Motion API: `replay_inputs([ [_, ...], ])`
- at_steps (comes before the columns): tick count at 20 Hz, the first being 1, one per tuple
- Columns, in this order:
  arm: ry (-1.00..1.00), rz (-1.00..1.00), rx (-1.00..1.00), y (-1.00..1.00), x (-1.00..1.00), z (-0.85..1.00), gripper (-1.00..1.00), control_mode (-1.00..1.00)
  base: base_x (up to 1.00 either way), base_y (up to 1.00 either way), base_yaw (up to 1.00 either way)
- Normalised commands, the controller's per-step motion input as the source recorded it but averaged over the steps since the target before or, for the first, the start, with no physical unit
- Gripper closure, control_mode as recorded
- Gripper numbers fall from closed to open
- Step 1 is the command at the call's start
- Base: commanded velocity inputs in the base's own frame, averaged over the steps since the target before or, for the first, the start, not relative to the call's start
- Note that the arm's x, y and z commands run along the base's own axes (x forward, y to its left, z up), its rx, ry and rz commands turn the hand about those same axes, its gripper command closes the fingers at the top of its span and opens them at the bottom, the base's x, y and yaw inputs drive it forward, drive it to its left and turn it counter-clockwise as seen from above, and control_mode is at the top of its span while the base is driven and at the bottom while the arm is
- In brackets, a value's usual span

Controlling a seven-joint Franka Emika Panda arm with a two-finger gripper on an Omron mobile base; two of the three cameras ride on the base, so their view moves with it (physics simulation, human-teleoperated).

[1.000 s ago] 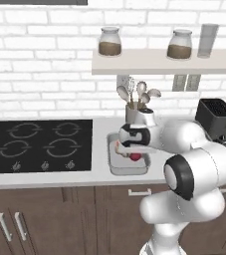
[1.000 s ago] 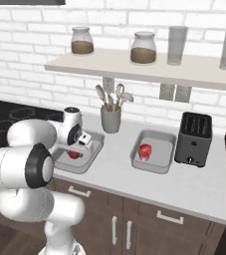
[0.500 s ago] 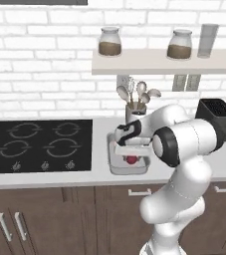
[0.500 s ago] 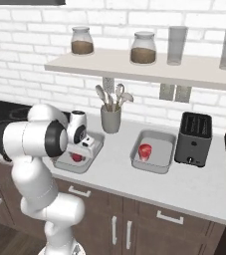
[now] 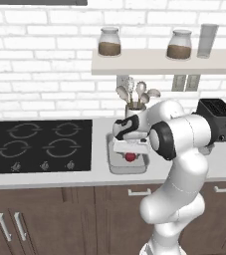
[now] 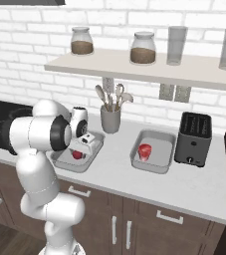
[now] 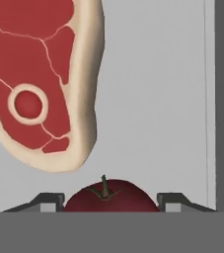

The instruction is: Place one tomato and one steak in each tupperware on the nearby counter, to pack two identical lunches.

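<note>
Tomato [image 7: 111, 195] sits right between the jaws, fingertips [image 7: 47, 200] flanking it on either side, but whether they grip it I cannot tell; steak [image 7: 39, 79] lies flat just ahead, both inside the grey container [image 5: 115, 167] on the counter [image 5: 99, 175], gripper [image 5: 130, 152] poised low over it, second container [image 6: 154, 152] with its own tomato [image 6: 145, 151] off to the side

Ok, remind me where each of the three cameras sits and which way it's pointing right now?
Left base view: behind the arm's left, looking forward and down at the counter; the arm rises from lower right, tool over the near tub.
Right base view: behind its right; the arm rises from lower left, and the far tub holds a tomato.
Hand view: on the hand, looking down into the near tub at a steak and a tomato between the fingertips.
Both base views share the counter, toaster and shelf.
</note>
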Motion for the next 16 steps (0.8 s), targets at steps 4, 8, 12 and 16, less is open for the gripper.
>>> replay_inputs([
  [4, 0.00, 0.00, 0.00, 0.01, -0.05, 0.09, -1.00, -1.00, 0.00, 0.00, 0.00],
  [8, 0.00, 0.00, 0.00, 0.00, -0.01, 0.16, -1.00, -1.00, 0.00, 0.00, 0.00],
  [12, -0.04, 0.00, 0.00, 0.00, -0.35, 0.38, -1.00, -1.00, 0.00, 0.00, 0.00],
  [16, -0.01, 0.00, 0.02, 0.00, -0.66, 0.69, -1.00, -1.00, 0.00, 0.00, 0.00],
])
